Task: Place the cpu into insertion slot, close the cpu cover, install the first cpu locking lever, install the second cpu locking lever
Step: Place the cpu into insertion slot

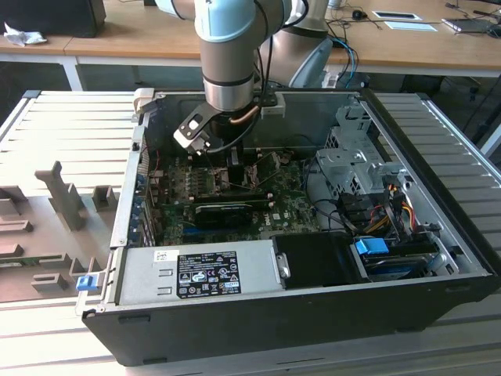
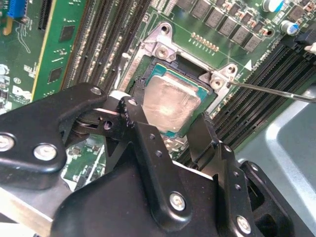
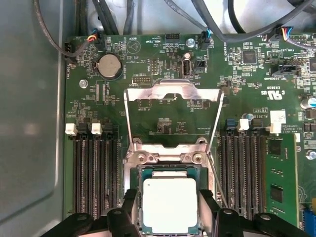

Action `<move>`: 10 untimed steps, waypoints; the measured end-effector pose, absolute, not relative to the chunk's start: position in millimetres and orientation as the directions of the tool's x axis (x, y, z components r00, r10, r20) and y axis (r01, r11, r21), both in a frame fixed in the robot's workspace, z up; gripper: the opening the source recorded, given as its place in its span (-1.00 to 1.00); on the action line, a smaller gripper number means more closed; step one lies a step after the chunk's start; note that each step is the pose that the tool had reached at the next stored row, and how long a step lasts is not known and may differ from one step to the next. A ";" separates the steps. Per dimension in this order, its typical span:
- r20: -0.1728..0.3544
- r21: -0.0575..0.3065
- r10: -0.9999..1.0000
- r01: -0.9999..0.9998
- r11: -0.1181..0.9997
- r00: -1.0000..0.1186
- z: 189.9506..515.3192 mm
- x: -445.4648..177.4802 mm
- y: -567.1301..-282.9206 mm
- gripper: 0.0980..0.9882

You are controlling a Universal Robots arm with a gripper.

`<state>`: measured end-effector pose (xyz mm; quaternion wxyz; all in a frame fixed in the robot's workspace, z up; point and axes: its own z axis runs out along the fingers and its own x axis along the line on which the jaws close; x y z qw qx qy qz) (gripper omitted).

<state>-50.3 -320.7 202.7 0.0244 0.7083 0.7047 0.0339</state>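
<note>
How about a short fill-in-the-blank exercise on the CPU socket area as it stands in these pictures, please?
1. The cpu sits in the insertion slot of the ____ motherboard.
2. The cpu cover is ____, leaving the chip uncovered.
3. The gripper is nearest to the ____.

Missing words: green; open; cpu.
</note>
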 end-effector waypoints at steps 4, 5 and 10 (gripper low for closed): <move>0.014 0.081 1.000 0.997 -0.006 0.005 209.9 -50.3 -321.1 0.15; 0.014 0.080 1.000 0.997 -0.006 0.005 211.5 -50.2 -321.1 0.15; 0.012 0.079 1.000 0.997 -0.006 0.005 216.9 -50.2 -321.1 -0.59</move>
